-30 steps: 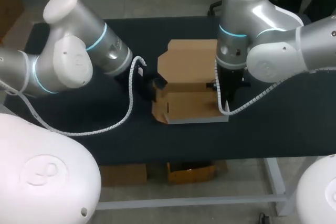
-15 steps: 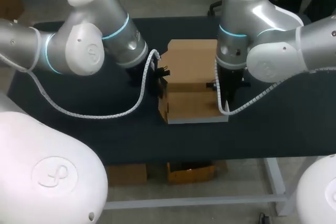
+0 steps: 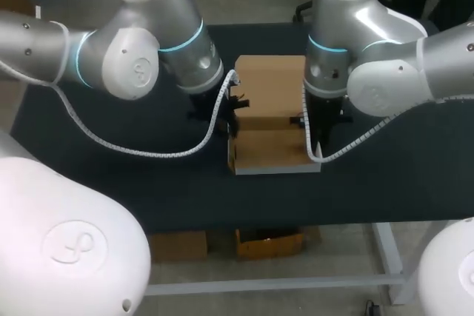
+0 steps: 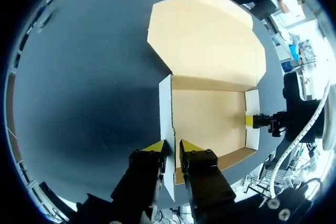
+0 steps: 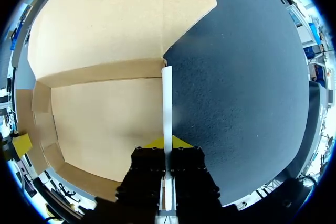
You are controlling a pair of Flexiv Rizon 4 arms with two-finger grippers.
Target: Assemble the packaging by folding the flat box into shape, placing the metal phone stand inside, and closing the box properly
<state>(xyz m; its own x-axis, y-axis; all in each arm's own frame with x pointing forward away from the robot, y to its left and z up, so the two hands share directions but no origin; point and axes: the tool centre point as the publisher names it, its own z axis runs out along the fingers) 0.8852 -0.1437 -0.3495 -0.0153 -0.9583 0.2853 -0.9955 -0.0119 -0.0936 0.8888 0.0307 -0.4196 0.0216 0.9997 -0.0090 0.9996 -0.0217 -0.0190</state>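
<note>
Midway across the table (image 3: 111,183), well inside its edges, the box (image 3: 270,120) now has its left wall stood upright, between the opening fingers of the left gripper (image 4: 170,148) that swung in, while the right gripper (image 5: 167,141) pinches the right wall, lid flat behind.

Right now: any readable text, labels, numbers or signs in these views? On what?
No readable text in any view.
box: plain brown cardboard, no print on the faces that show.
table: dark, unmarked.
emblem: round embossed symbol on a joint of the left arm; no letters legible.
</note>
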